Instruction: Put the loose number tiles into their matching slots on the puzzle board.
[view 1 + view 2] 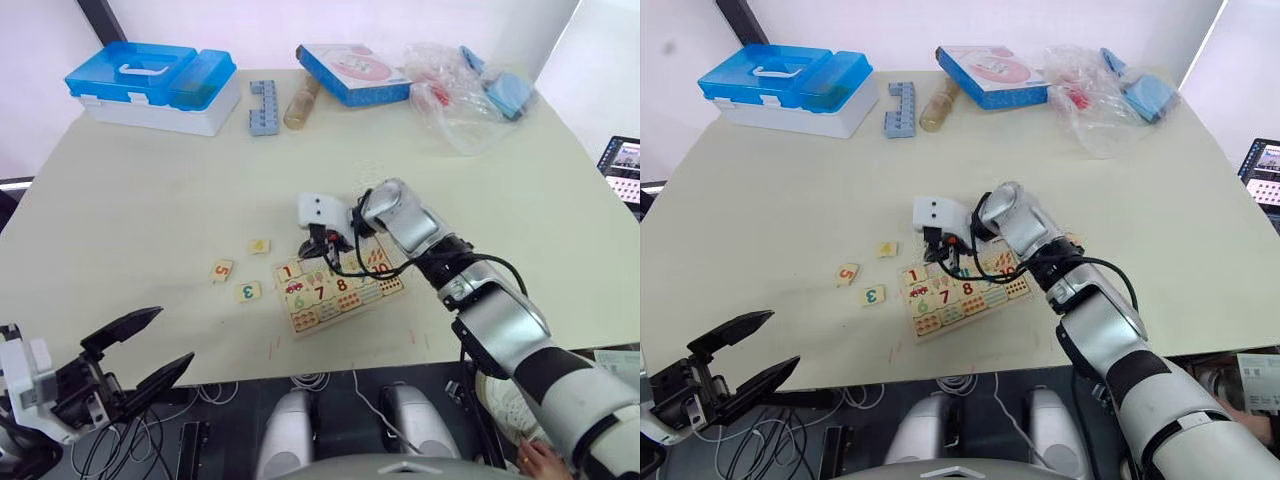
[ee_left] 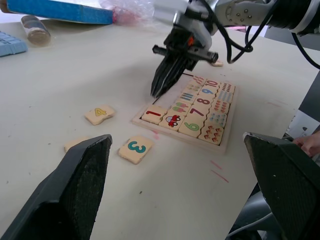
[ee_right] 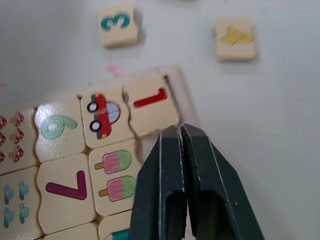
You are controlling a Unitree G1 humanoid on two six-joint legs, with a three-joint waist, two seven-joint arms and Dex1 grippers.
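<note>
Right gripper (image 3: 180,131), fingers pressed together and empty, hovers over the puzzle board (image 1: 392,288) beside the red 1 tile (image 3: 150,104). Left gripper (image 1: 140,350) gapes wide at seven o'clock; green 3 tile (image 1: 248,291) lies loose.

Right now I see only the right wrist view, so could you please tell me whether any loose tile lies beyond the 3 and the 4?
Observer: Yes, the 5 tile lies on the table, to the robot's left of the 3 tile.
Operator: Thank you. Is the left claw holding anything?
Observer: No, the left claw is open and empty, hovering by the table's near left corner.
Operator: And what is at the table's far side?
Observer: A blue-lidded box stands at the far left corner.
</note>
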